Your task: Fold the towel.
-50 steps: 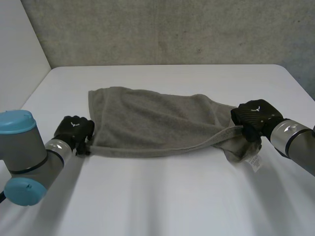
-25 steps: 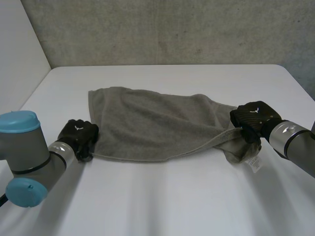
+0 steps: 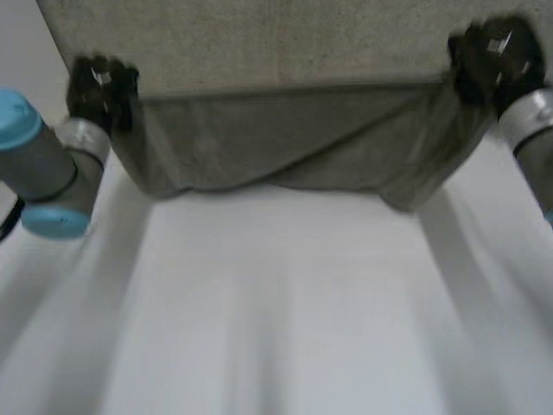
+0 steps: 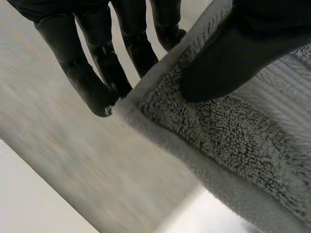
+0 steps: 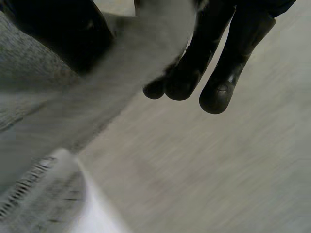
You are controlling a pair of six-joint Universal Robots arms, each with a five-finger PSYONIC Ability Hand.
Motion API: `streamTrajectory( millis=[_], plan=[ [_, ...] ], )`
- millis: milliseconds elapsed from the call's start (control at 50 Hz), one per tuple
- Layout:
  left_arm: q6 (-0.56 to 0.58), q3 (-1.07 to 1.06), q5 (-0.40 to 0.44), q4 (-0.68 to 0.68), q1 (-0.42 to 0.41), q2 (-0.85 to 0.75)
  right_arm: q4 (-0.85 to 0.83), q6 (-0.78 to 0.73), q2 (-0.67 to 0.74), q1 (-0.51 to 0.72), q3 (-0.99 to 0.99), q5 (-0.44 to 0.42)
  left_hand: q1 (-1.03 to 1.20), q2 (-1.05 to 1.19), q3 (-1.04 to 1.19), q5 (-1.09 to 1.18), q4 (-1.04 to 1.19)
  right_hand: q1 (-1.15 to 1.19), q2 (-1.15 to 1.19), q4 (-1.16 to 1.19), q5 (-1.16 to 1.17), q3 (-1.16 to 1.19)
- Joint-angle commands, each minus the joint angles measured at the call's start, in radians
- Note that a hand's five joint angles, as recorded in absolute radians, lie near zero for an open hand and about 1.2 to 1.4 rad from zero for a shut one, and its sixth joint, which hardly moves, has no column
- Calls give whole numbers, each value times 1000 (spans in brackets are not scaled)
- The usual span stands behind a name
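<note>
Our left hand (image 3: 99,82) and right hand (image 3: 492,56) each pinch a towel (image 3: 285,138) corner, its length stretched between them, seemingly clear of the worktop (image 3: 285,311).

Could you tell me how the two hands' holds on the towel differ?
The left hand pinches the towel at its left top corner, the right hand at its right. The right hand sits slightly higher than the left hand. Both are shut on the hanging cloth.

Print on the towel label (image 5: 43,195) is illegible.
</note>
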Motion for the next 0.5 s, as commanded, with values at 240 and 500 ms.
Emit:
streamTrajectory(
  millis=[240, 500],
  plan=[
    [-76, -44, -13, 335, -41, 134, -189, 49, -3, 11, -35, -60, -82, -120, -144, -277, -120, 50, 45, 48, 51, 44],
    [-21, -573, 185, 153, 77, 214, 544, -40, -11, -9, 147, -175, -82, -120, -144, -277, -120, 50, 45, 48, 51, 44]
  ],
)
